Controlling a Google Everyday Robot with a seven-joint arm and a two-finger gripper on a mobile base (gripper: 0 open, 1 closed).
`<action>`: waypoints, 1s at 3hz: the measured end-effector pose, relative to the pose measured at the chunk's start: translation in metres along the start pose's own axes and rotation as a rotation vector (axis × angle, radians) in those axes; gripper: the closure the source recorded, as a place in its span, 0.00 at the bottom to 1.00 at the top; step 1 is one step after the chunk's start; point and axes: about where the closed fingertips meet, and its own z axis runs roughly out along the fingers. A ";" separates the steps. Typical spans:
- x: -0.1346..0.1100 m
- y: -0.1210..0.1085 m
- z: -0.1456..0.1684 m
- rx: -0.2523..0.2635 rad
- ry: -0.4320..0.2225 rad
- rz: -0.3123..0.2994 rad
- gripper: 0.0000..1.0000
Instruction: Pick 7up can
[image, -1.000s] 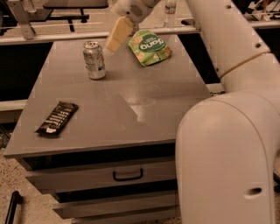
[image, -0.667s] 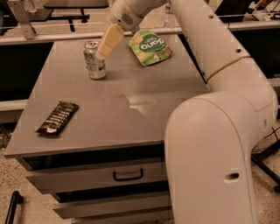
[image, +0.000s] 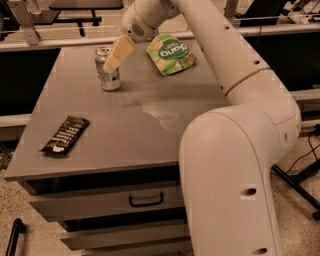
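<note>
The 7up can (image: 110, 81) stands upright on the grey table (image: 150, 135) at the back left, its pull-tab top showing. My gripper (image: 110, 64) hangs from the white arm that reaches in from the right. It is right at the can's upper right side and overlaps it in this view. I cannot tell whether it touches the can.
A flat green snack pouch (image: 171, 54) lies right of the can at the table's back. A dark candy bar wrapper (image: 65, 135) lies near the front left edge. Drawers with a black handle (image: 146, 200) are below the tabletop. A rail (image: 50, 44) runs behind the table.
My gripper has moved left and down from beside the pouch until it overlaps the can. The can, pouch and wrapper have not moved.
</note>
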 end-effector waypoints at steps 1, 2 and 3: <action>-0.007 0.006 0.015 -0.027 0.002 -0.004 0.23; -0.009 0.014 0.032 -0.059 0.020 -0.008 0.46; -0.013 0.025 0.031 -0.091 0.025 -0.029 0.78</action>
